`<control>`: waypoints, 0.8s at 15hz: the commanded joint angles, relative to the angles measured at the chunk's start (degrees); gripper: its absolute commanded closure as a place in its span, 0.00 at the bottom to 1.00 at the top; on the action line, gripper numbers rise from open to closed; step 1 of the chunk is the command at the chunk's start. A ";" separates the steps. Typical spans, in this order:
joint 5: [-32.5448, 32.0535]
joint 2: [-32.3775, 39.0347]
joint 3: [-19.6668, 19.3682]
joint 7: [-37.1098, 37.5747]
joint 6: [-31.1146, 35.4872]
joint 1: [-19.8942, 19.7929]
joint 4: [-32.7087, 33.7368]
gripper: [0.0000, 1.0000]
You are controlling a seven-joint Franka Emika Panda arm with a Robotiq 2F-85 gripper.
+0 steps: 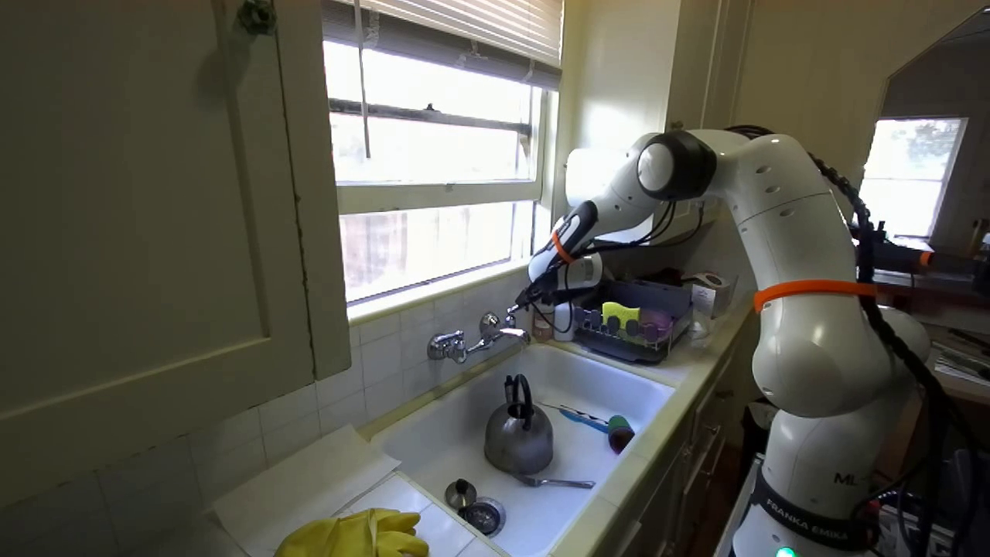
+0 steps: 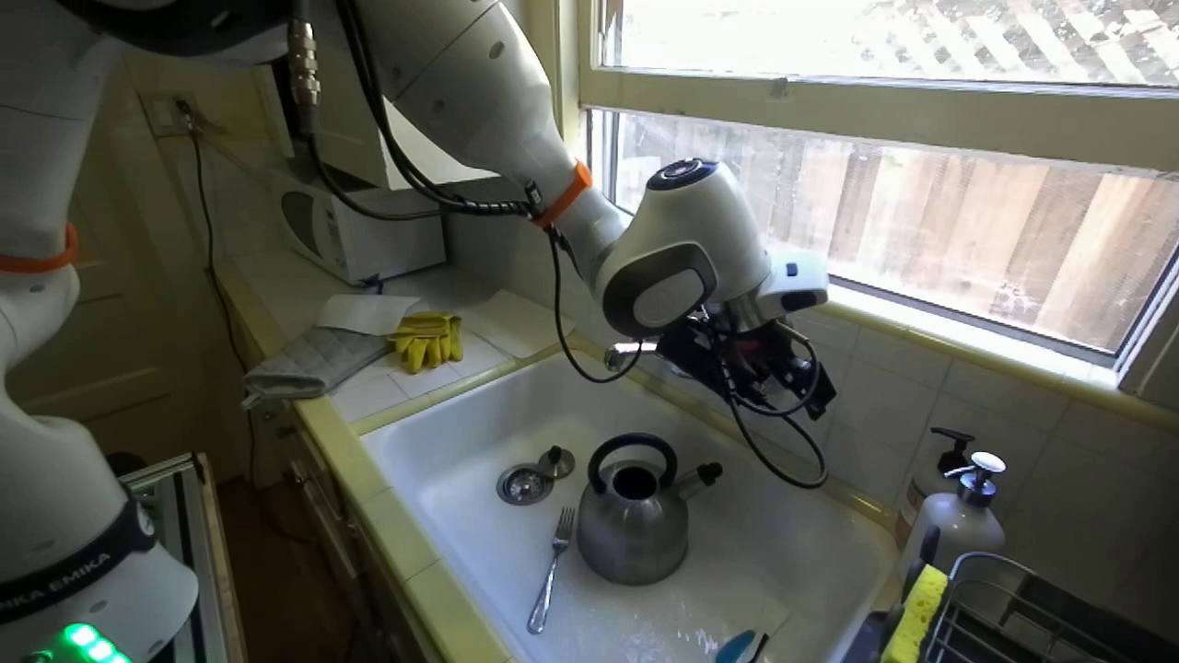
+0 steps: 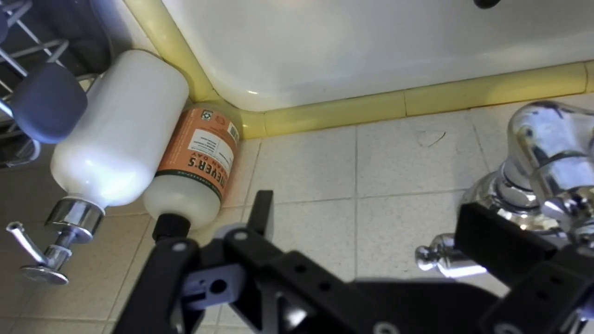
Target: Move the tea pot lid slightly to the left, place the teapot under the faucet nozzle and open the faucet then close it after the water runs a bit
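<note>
We're hovering empty gripper (image 3: 369,208), gaping wide, near faucet (image 3: 524,178); teapot (image 2: 634,539) is standing in sink (image 2: 783,543), tea pot lid (image 2: 556,463) lying beside drain (image 2: 523,485).

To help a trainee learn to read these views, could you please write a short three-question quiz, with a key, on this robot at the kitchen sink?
1. Multiple choice: where does the kettle stand?
A. on the windowsill
B. in the sink
C. in the dish rack

2. True or false: in the wrist view, the gripper stands open.

3. Fill in the blank: the lid is off the kettle and lies at the edge of the ____.

Key: 1. B; 2. True, its fingers are well apart; 3. drain.
</note>
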 commanded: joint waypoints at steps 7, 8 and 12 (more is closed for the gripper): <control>0.74 -0.27 -2.81 5.46 1.83 1.16 -0.22 0.00; -0.14 -1.54 -4.70 5.99 1.77 2.34 -1.82 0.00; -3.34 -6.30 -8.63 5.74 0.07 4.95 -7.26 0.00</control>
